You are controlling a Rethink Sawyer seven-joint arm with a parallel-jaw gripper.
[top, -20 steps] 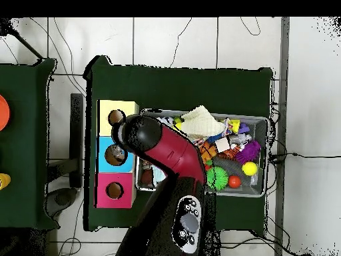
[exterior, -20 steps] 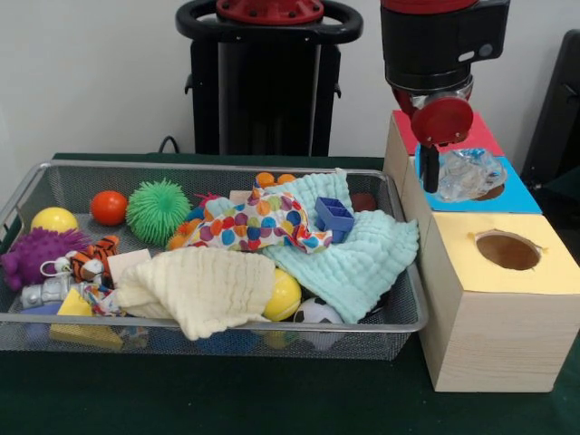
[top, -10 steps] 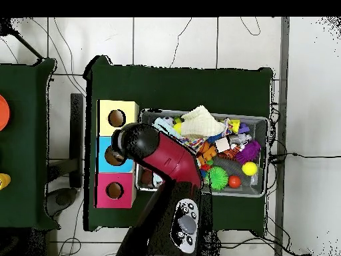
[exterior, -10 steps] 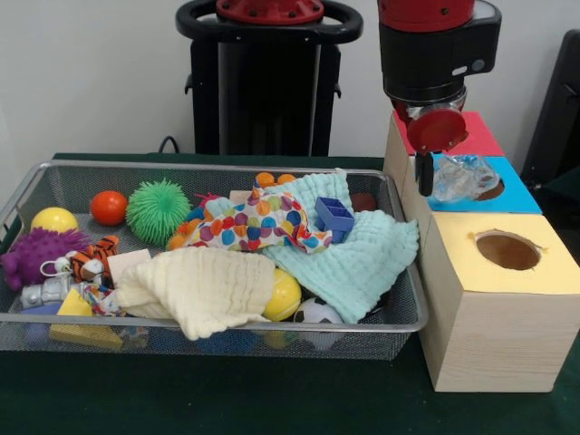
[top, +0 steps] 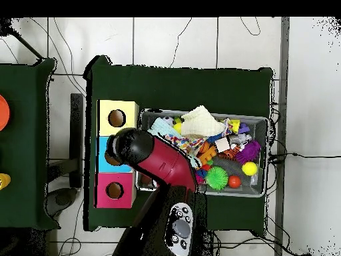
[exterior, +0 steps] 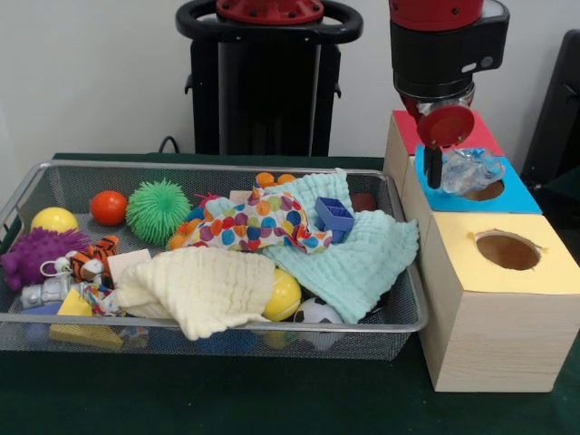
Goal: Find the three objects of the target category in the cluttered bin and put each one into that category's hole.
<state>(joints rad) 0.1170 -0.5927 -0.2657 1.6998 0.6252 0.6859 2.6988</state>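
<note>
The hand (exterior: 435,168) hangs above the blue-topped box (exterior: 517,195), the middle one of three boxes at the counter's edge beside the wire bin (exterior: 54,181). A crumpled clear plastic thing (exterior: 469,169) is held just over the blue top, above the hole and partly covering it. One dark finger touches its left side, and the hand is clenched on it. The red-topped box (exterior: 480,136) stands behind the blue one, and the yellow-topped box (exterior: 535,272) with an open round hole stands in front. In the bin lie a pale yellow cloth (exterior: 204,290), a mint cloth (exterior: 362,258), a dotted cloth (exterior: 254,227), a green spiky ball (exterior: 157,210) and an orange ball (exterior: 109,207).
</note>
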